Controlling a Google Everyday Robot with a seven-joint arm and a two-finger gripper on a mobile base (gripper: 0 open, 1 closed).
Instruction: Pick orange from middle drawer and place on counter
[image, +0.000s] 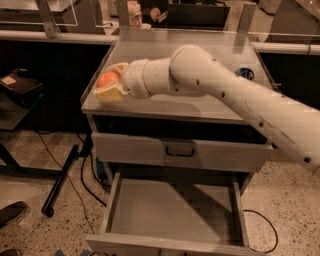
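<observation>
I see the orange gripped between the closed fingers of the gripper, just above the front-left corner of the counter; the middle drawer stands pulled open below

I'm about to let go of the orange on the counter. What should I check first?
1. Orange held in the gripper: ok, fingers closed around it.
2. Orange out of the middle drawer: ok, drawer floor is bare.
3. Gripper over the counter: ok.
4. Margin from the counter edge: not ok, it sits right at a front corner.
5. Orange resting on the counter top: cannot tell.
6. Soda can clear of the spot: ok, far across the counter.
</observation>
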